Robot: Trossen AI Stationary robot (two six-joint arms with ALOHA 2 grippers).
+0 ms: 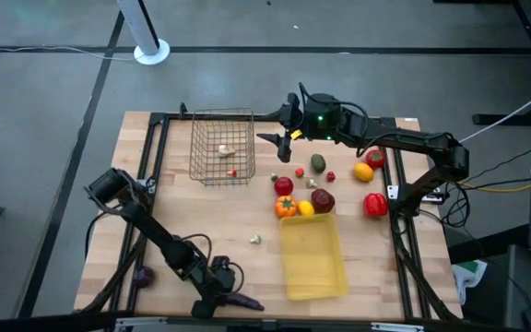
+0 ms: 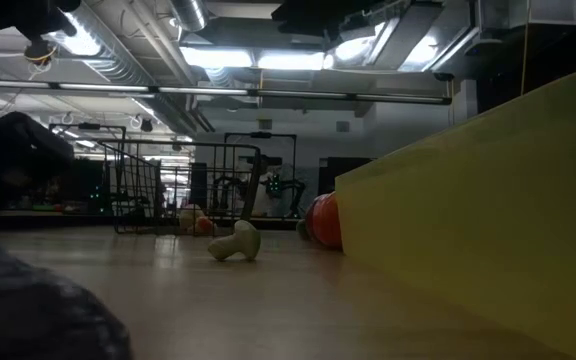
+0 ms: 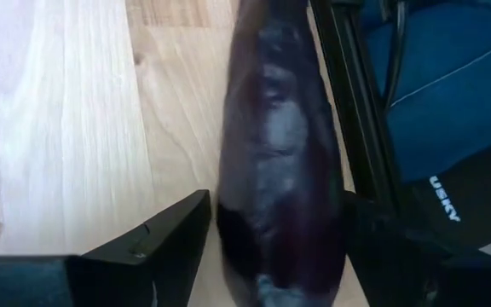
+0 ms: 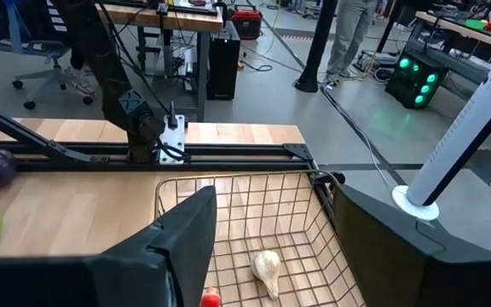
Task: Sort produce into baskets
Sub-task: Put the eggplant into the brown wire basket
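Note:
A long dark purple eggplant (image 3: pixel 280 162) lies on the table at its near edge (image 1: pixel 244 302). My left gripper (image 1: pixel 219 293) is low over the eggplant's end, one finger on each side. My right gripper (image 4: pixel 271 247) is open and empty, high above the table just to the right of the wire-mesh basket (image 1: pixel 222 146) at the far left. A whitish piece (image 4: pixel 267 271) and a small red piece (image 1: pixel 232 172) rest on the basket's floor. The yellow tray (image 1: pixel 313 256) stands at the near middle. Several red, orange, yellow and green pieces (image 1: pixel 323 198) lie on the table beyond the tray. My left gripper has the eggplant's thick end (image 3: pixel 267 247) between its two fingers (image 3: pixel 181 234), one against each long side. The fingers lie along the eggplant, low over the table. The eggplant rests on the wood, pointing away from the gripper.
A small whitish mushroom (image 2: pixel 236 242) lies on the table left of the tray. A round purple piece (image 1: pixel 143 274) lies near the left rail. Black frame rails (image 1: pixel 155 157) run along the table's sides. There is bare wood (image 1: pixel 201 221) between the basket and the near edge.

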